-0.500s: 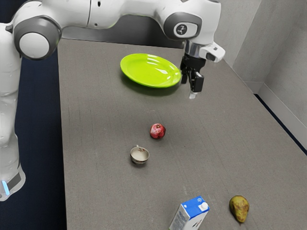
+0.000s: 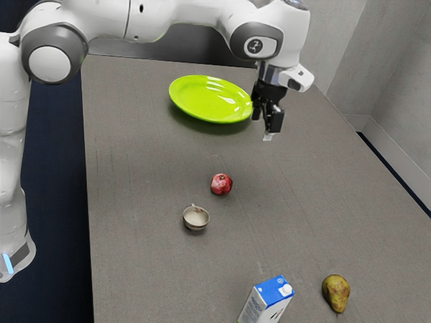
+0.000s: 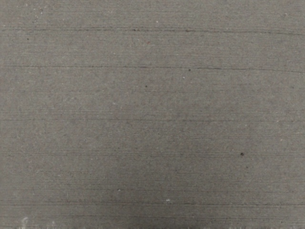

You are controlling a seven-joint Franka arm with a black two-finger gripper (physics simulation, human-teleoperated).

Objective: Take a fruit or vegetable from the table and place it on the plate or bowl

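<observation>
My gripper hovers empty over bare table, fingers apart; plate at nine o'clock, pomegranate at seven, ungrabbed.

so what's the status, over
gripper open, empty, above the table by the green plate rim. pomegranate and pear on the table, untouched. nothing between gripper and pomegranate.
</observation>
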